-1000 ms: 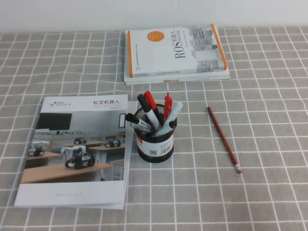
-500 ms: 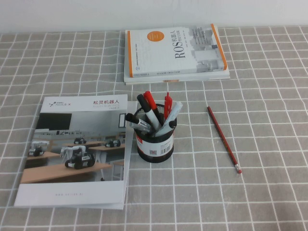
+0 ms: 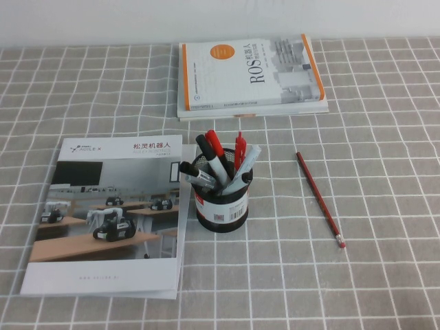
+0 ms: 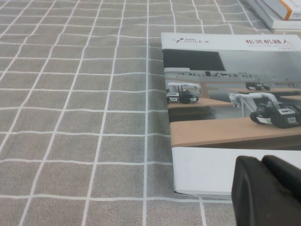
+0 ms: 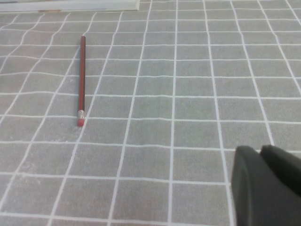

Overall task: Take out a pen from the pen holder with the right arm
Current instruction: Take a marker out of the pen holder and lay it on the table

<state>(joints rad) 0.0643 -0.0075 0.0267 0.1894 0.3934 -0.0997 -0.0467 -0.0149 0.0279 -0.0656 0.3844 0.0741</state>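
the pen holder (image 3: 221,206), a black mesh cup with a white label on its side, stands upright near the middle of the worktop (image 3: 385,275); the pens (image 3: 216,163) all sit inside it, black-capped and red-capped markers leaning out over the rim, none lifted out; just beside it on the robot's left lies a glossy brochure (image 3: 110,220), flat, and whether cup and paper touch cannot be told; on its other side, well apart, a red pencil (image 3: 320,199) lies flat with its eraser end toward the robot; behind the cup two stacked books (image 3: 251,75) rest at the far edge; a grey cloth (image 3: 62,89) with a white grid covers the whole worktop, lightly rippled; a plain white wall (image 3: 82,20) closes the back; the right gripper (image 5: 260,153) hangs over bare cloth on the robot's side of the pencil, jaws clenched on nothing; the left gripper (image 4: 262,162) hangs on the robot's side of the brochure, jaws pressed together, empty
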